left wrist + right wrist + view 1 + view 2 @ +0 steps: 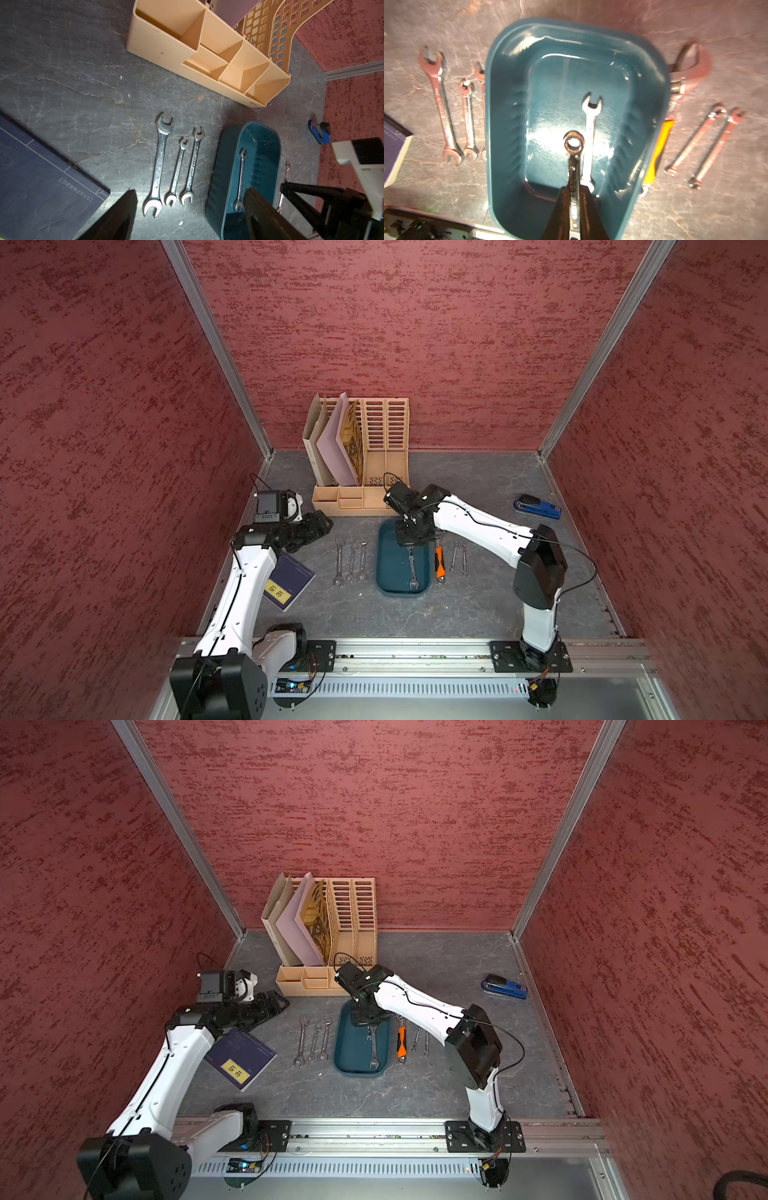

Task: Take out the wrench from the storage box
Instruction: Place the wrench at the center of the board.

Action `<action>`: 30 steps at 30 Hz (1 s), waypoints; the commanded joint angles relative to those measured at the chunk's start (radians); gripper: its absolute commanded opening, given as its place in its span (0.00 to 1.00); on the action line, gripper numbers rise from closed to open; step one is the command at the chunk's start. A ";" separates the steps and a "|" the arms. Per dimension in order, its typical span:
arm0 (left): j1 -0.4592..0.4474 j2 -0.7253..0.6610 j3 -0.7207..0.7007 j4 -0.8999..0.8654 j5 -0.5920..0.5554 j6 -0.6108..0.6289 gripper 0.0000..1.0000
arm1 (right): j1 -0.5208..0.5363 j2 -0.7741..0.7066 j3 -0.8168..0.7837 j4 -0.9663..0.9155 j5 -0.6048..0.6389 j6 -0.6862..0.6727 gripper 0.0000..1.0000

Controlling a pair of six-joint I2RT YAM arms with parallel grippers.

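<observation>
Clamped tight on the shank of a ring-ended steel wrench [573, 153], the black right gripper [575, 192] hangs over the shallow dark teal plastic storage box [492, 108]. The box sits at the middle of the grey stone-patterned tabletop [478, 605]. The wrench's ring end hangs inside the box, just beside an open-ended steel wrench [590, 124] lying flat on the box floor. Whether the ring touches that floor cannot be told.

The left gripper [326, 524] waits near the tabletop's left edge, its fingers [255, 203] set wide apart and holding nothing.

The risks look plain. The hold is on one end of a thin, smooth bar, so the wrench may swivel or slide out as it rises. Its ring end could snag the flat wrench or the box rim and drag the light box along. The tabletop right beside the box is crowded on both sides.

By count:
- Two wrenches are in the box, one gripped and one lying.
- Three bare-steel open-ended spanners [351, 563] lie between the box and the left edge.
- One orange-handled adjustable wrench [439, 562] and two slim steel wrenches [454, 556] lie on the side toward the right edge.
- One tall beige slotted file organizer [374, 439] stands at the far edge.
- One blue stapler [538, 507] lies near the right edge.
- One navy notebook [291, 580] lies near the left edge.
</observation>
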 commanded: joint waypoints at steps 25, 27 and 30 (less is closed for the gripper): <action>-0.089 0.011 -0.007 0.002 -0.082 0.003 0.84 | -0.446 -0.174 -0.584 0.222 -0.067 -0.177 0.12; -0.091 0.012 -0.005 0.003 -0.082 0.004 0.84 | -0.455 -0.150 -0.588 0.223 -0.065 -0.179 0.12; -0.091 0.017 -0.003 0.003 -0.082 0.005 0.84 | -0.463 -0.126 -0.603 0.240 -0.063 -0.181 0.12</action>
